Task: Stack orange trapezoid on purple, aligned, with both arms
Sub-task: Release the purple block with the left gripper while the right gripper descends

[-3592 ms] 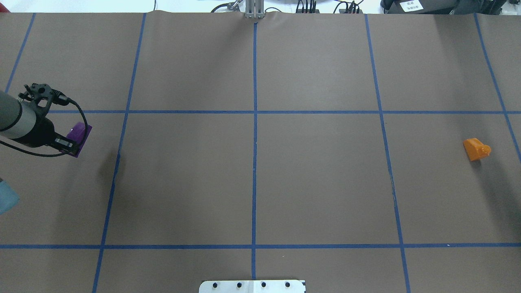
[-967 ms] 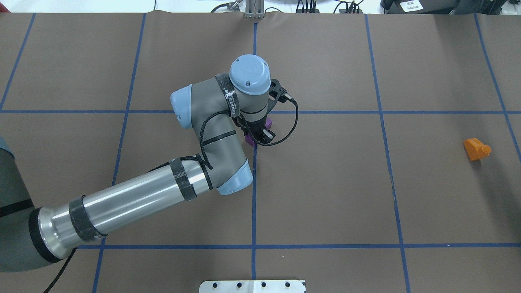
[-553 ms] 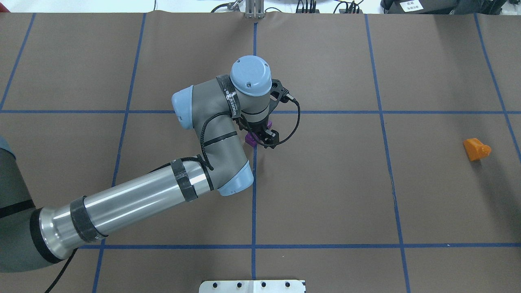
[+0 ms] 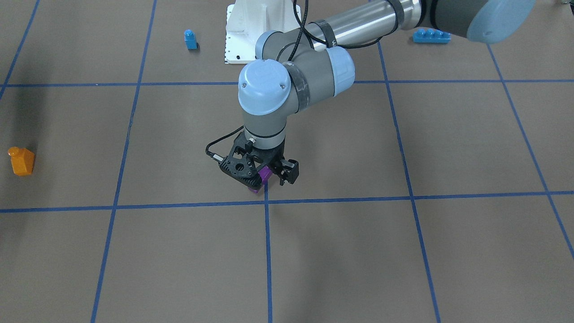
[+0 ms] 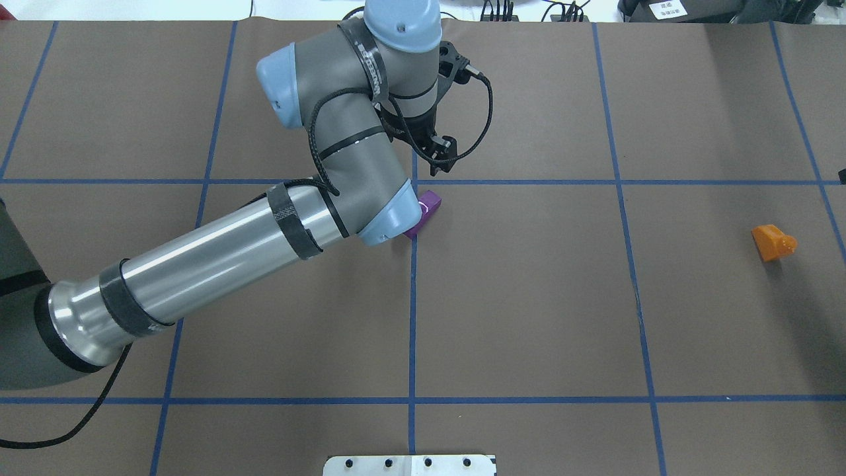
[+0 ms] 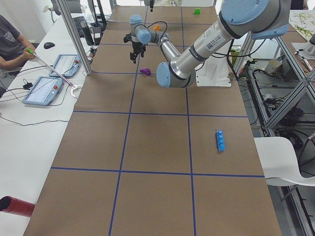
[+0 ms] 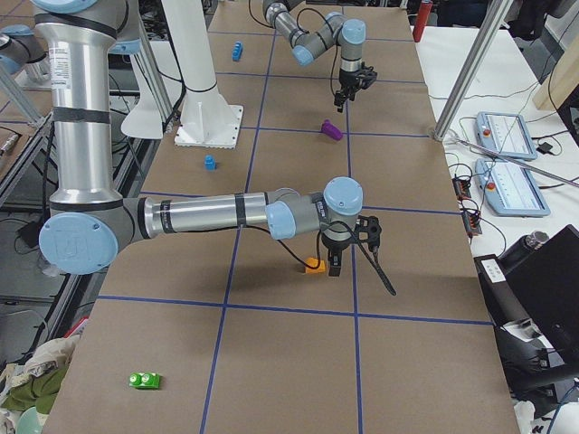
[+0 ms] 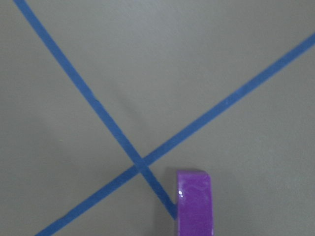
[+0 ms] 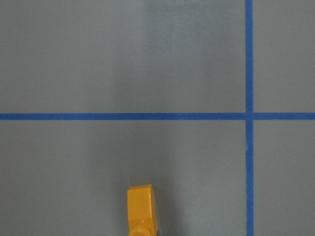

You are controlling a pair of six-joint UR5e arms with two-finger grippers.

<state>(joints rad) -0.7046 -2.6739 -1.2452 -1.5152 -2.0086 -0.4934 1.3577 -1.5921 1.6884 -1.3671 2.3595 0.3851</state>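
Gripping state, L: left gripper [image 4: 270,176] has its jaws apart w/ nothing held; it hangs above the table on the L arm.
Purple: small glossy purple plastic wedge brick [image 5: 429,201] lies on the brown paper table cover [image 5: 529,297], just beside the centre crossing of the blue tape lines [image 5: 413,330], clear of the fingers. L wrist view has it at the bottom edge, next to the tape cross.
Gripping state, R: right gripper [image 7: 334,267] shows in the R-side view, on the near arm. The jaws are apart and have nothing.
Orange: small glossy orange plastic trapezoid brick [image 5: 773,242] w/ one round stud sits on the table at the robot's R side, well apart from the purple one, not stacked. R-side view puts the R gripper just beside it; contact can't be told.
Other: small blue single-stud brick [image 4: 190,39] near the white base plate [image 4: 251,27]; long blue four-stud brick [image 4: 431,36] on the robot's L side; small green brick [image 7: 145,380] at the R end.
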